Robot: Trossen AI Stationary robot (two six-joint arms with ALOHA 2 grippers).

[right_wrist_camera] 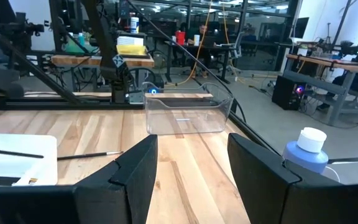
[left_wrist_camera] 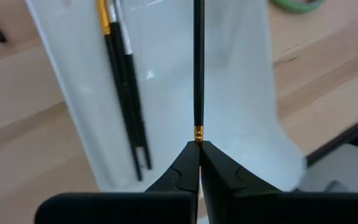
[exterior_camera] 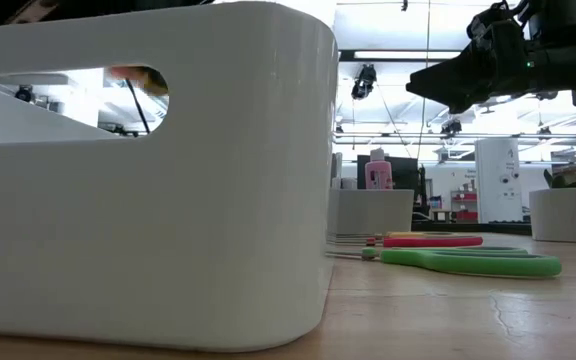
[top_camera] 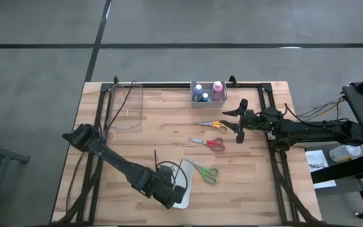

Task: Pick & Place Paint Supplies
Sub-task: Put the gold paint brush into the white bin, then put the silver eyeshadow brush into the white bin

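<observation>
Left wrist view: left gripper [left_wrist_camera: 198, 148] clamped on thin dark brush [left_wrist_camera: 198, 62] at its gold ferrule, long axis running straight from the fingertips toward frame top, over white bin [left_wrist_camera: 241, 93]. Two more brushes [left_wrist_camera: 124, 81] lying inside the bin, roughly parallel, slightly slanted.

High view: left gripper [top_camera: 169, 189] at lower centre over the white bin [top_camera: 184, 195]. Loose brush [top_camera: 155, 153] on wooden table [top_camera: 137, 145], pointing toward frame top. Green scissors [top_camera: 204, 171] just right of the bin, blades toward upper left. Red scissors [top_camera: 208, 143] and orange scissors [top_camera: 212, 125] at centre right, blades pointing left. Small container [top_camera: 208, 92] with bottles, pink one [top_camera: 217, 87] at right, at top centre. Clear tub [top_camera: 126, 106] at upper left. Right gripper [top_camera: 241, 122] at right, fingers apart, holding nothing.

Right wrist view: workshop benches and cables beyond the table.
</observation>
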